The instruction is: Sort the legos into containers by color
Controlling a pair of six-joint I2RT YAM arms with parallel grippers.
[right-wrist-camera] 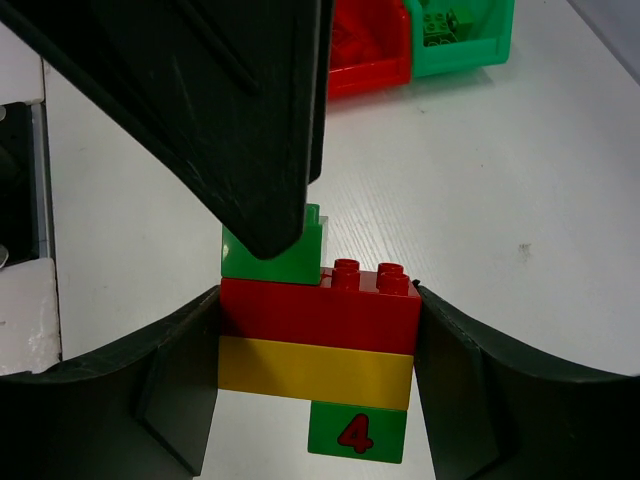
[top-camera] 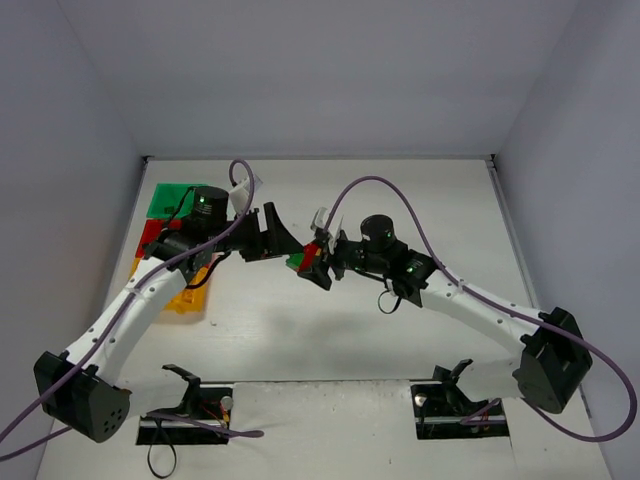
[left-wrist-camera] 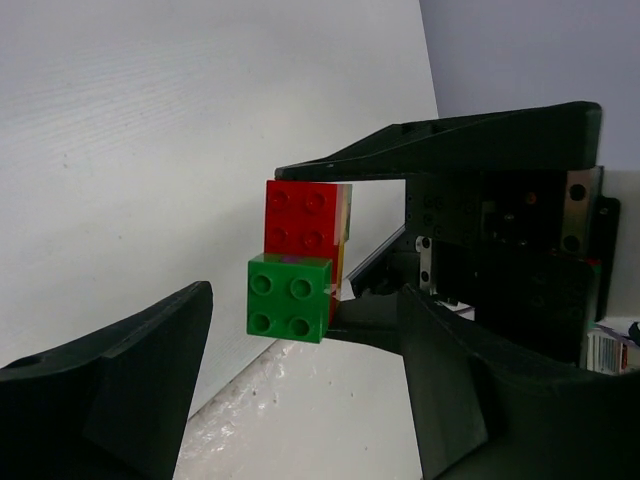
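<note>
My right gripper (right-wrist-camera: 318, 345) is shut on a stack of legos held above the table: a red brick (right-wrist-camera: 320, 310) over a yellow brick (right-wrist-camera: 315, 372), a green brick marked "4" (right-wrist-camera: 357, 432) below, and a small green brick (right-wrist-camera: 262, 262) on top. In the top view this stack (top-camera: 304, 263) hangs at the table's middle, in the right gripper (top-camera: 318, 262). My left gripper (top-camera: 280, 238) is open and faces the stack. In the left wrist view, the small green brick (left-wrist-camera: 290, 297) and red brick (left-wrist-camera: 305, 215) sit just beyond the left gripper (left-wrist-camera: 307, 335). In the right wrist view, one left finger (right-wrist-camera: 230, 100) overlaps the small green brick.
Three bins stand at the table's left: green (top-camera: 168, 200), red (top-camera: 150, 235) and yellow-orange (top-camera: 186, 292), partly hidden under the left arm. The red bin (right-wrist-camera: 368, 50) and green bin (right-wrist-camera: 462, 35), with bricks inside, show behind the stack. Grey walls surround the table.
</note>
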